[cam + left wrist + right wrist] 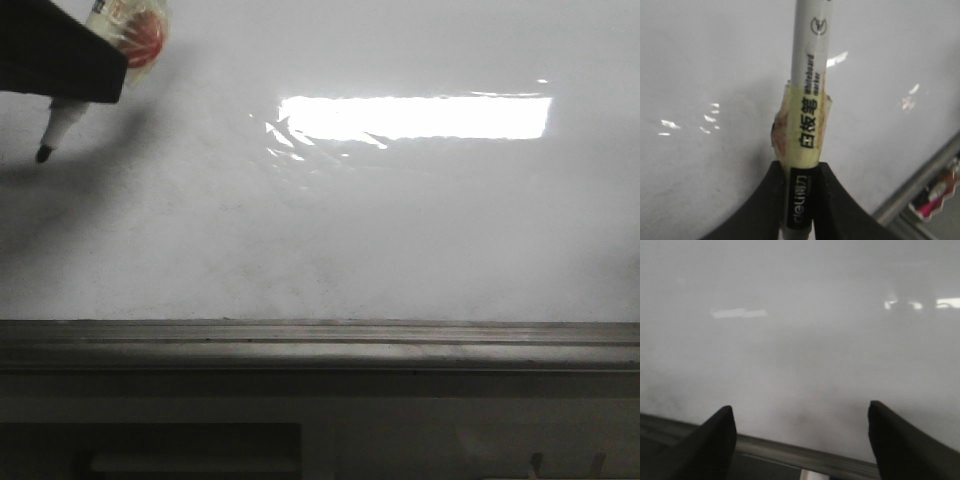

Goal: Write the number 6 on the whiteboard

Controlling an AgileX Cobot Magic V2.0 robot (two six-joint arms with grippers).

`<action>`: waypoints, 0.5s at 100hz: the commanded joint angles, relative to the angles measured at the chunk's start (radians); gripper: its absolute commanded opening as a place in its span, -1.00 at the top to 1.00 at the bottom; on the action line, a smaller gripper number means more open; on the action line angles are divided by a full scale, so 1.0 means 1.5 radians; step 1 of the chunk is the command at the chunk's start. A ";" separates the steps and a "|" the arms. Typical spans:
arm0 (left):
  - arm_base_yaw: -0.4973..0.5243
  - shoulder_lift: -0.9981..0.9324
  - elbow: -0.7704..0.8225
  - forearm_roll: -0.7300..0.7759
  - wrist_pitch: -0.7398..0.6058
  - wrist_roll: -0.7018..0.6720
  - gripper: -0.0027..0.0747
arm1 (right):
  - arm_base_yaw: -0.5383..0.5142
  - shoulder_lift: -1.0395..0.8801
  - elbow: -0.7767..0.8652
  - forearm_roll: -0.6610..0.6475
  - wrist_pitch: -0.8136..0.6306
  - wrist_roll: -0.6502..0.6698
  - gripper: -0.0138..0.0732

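The whiteboard point(400, 230) is glossy white with faint smudges and a grey metal ledge point(320, 340) along its lower edge. No number 6 shows on it. My left gripper point(60, 70) at the upper left is shut on a white marker pen point(807, 95) wrapped in yellowish tape. The marker's black tip point(44, 153) points down at the board near its left edge; I cannot tell whether it touches. My right gripper point(800, 427) is open and empty, facing the whiteboard point(800, 330) above its ledge point(805, 457). It is out of the front view.
A bright window reflection point(415, 117) lies on the upper middle of the board. Below the ledge is a dark tray area point(200, 440). In the left wrist view a pink-and-white object point(940, 195) lies beyond the board's metal edge point(920, 182).
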 commanded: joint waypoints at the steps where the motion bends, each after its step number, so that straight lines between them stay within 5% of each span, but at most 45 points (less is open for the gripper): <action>1: 0.000 -0.025 -0.036 0.065 0.062 0.004 0.98 | -0.001 0.035 -0.048 0.134 0.031 -0.129 -0.46; 20: -0.063 -0.024 -0.070 0.157 0.176 0.004 0.98 | -0.001 0.165 -0.124 0.342 0.214 -0.336 -0.42; 50: -0.161 0.032 -0.111 0.208 0.167 0.001 0.98 | 0.071 0.335 -0.263 0.344 0.312 -0.350 -0.38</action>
